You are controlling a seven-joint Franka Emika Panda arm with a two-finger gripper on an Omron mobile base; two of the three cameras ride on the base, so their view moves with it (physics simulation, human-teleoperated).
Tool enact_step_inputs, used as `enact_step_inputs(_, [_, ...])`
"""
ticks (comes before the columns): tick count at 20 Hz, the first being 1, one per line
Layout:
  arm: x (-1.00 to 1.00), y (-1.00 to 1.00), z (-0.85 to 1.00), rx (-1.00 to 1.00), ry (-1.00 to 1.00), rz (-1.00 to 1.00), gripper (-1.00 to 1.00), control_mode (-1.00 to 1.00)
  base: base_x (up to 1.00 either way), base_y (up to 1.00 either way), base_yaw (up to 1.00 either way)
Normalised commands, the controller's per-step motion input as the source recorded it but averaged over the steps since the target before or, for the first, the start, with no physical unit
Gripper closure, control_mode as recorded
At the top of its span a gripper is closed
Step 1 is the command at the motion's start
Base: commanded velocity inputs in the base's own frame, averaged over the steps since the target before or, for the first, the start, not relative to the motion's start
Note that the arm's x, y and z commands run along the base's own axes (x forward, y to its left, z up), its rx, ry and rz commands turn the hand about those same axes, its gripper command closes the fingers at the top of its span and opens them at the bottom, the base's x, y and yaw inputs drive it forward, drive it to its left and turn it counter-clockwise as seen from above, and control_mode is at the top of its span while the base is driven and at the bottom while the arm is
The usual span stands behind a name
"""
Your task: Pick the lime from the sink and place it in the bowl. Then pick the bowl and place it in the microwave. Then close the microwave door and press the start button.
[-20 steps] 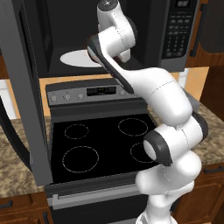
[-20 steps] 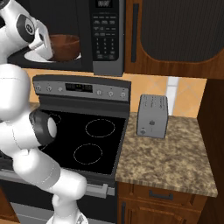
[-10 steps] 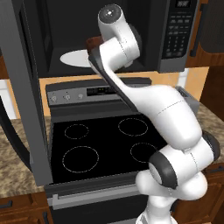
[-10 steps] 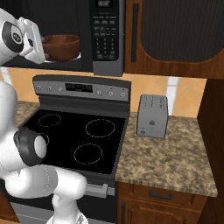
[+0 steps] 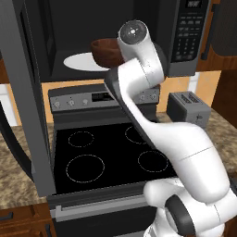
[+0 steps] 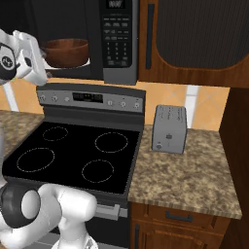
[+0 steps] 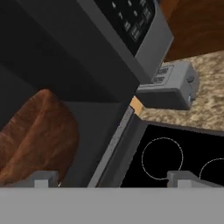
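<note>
Keypad lettering on microwave (image 6: 119, 39) unreadable; hand (image 7: 111, 177) open wide, empty beside bowl (image 7: 37, 140).

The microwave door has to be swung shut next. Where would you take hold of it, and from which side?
Judging by its pose, push rather than grip: the microwave door stands wide open at the left of the microwave, edge-on to the base. Bring the end effector around its outer face near the free edge, away from the hinge, and sweep it toward the cavity holding the bowl.
</note>
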Motion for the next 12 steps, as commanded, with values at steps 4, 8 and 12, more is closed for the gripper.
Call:
enact_step_inputs(4, [-0.20,0.00,-0.70,-0.32,0.01,0.01,-1.00,-1.00,0.00,0.00,0.00])
enact_step_inputs(8, [-0.51,0.00,-0.72,-0.36,0.00,0.00,-1.00,-1.00,0.00,0.00,0.00])
enact_step_inputs(12, [-0.65,0.00,-0.66,-0.38,-0.01,-0.04,-1.00,-1.00,0.00,0.00,0.00])
